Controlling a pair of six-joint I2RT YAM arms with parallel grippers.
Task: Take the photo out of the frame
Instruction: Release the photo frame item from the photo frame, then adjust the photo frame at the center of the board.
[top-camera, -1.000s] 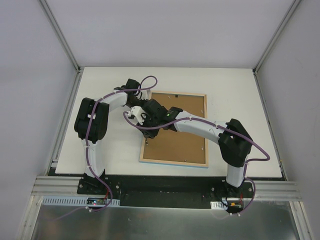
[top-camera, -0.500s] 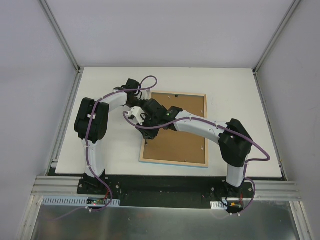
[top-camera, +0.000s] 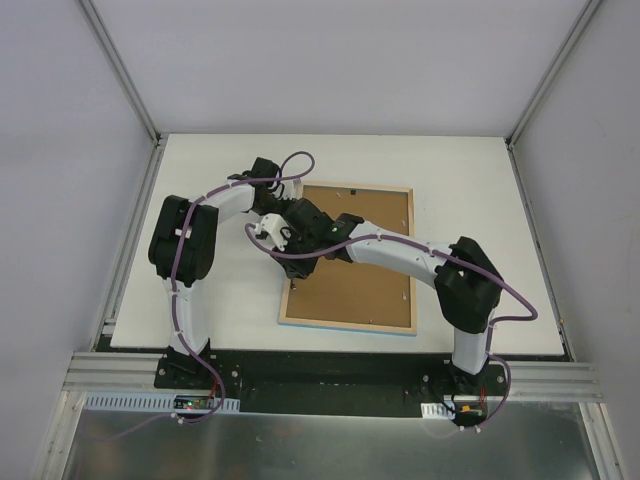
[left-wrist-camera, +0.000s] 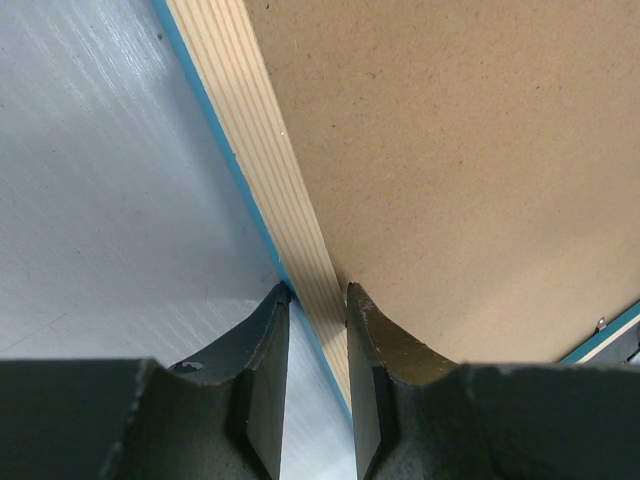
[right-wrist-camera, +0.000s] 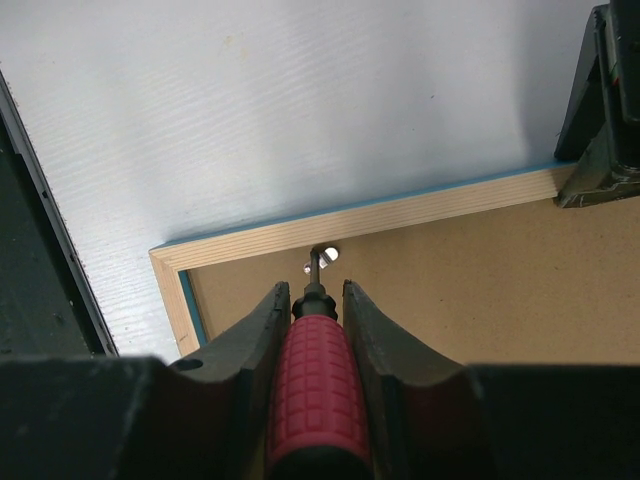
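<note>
The frame lies face down on the white table, pale wood rim up, with a thin blue edge showing. The brown backing board fills it, and the photo is hidden beneath. My left gripper is shut across the frame's left rim, one finger outside the blue edge and the other on the backing board. My right gripper is shut on a red-handled screwdriver. The screwdriver's tip sits at a small metal tab just inside the rim, close to a corner.
Both wrists crowd together over the frame's left side. The left gripper shows at the right of the right wrist view. White table lies left of the frame, with enclosure walls around it.
</note>
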